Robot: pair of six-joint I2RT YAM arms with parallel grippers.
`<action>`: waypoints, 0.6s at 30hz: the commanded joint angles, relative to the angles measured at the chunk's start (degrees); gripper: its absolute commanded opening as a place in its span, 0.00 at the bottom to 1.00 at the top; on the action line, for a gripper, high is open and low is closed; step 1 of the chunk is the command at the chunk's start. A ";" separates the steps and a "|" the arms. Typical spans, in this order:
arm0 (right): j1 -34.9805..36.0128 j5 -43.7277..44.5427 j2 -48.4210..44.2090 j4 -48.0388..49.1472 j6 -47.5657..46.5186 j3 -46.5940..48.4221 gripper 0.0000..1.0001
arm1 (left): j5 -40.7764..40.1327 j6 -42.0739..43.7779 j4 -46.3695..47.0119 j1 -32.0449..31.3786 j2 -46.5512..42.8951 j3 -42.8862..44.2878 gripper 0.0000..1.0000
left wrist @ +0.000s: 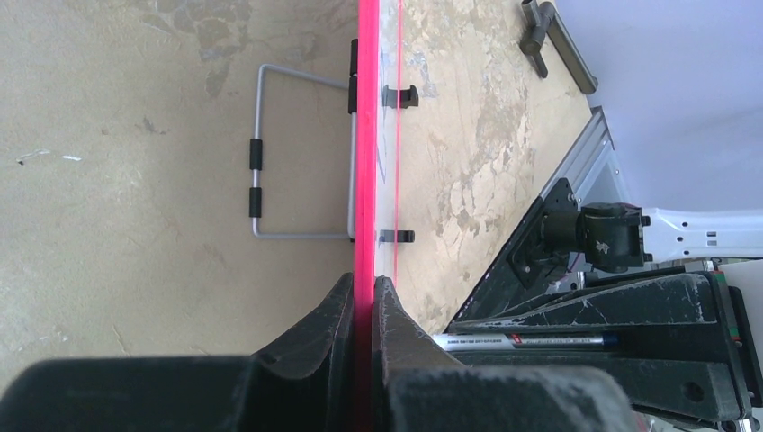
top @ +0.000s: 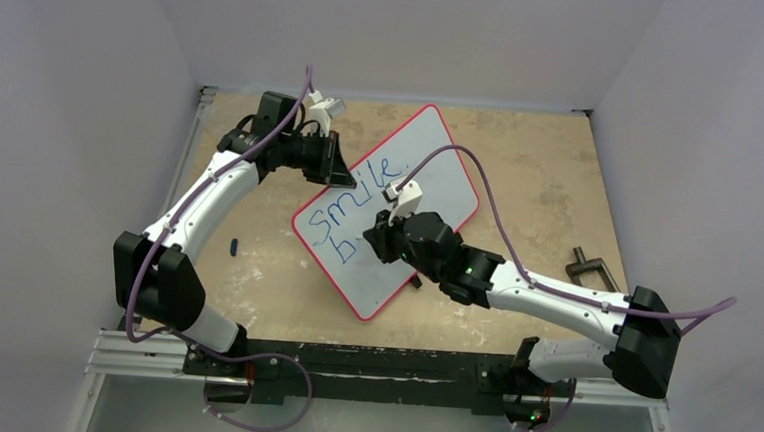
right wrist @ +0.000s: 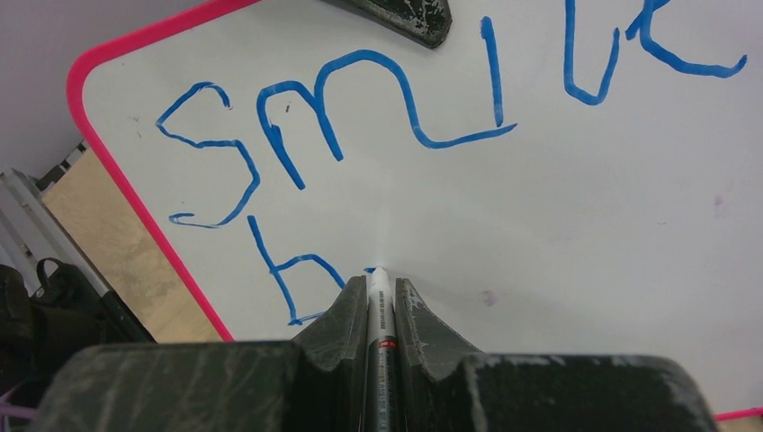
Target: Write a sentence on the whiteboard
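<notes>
Red-rimmed whiteboard (top: 443, 168) nipped edgewise by the left pincer (left wrist: 364, 286); right pincer (right wrist: 381, 283) — wrist angled down — clamps a marker (right wrist: 381, 310).

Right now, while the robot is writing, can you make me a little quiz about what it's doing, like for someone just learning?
1. True or false: the left gripper is clamped on the red edge of the whiteboard.
2. Pick one: what is the right gripper holding? A) a marker B) a sponge C) nothing
3. Fill in the blank: the whole blue word on the top line reads ____.

Key: 1 true; 2 A; 3 smile.
</notes>
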 commanded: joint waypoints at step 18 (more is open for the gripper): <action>-2.17 1.68 1.88 0.10 -4.65 4.99 0.00 | -1.91 0.94 5.03 0.36 -3.22 0.78 0.00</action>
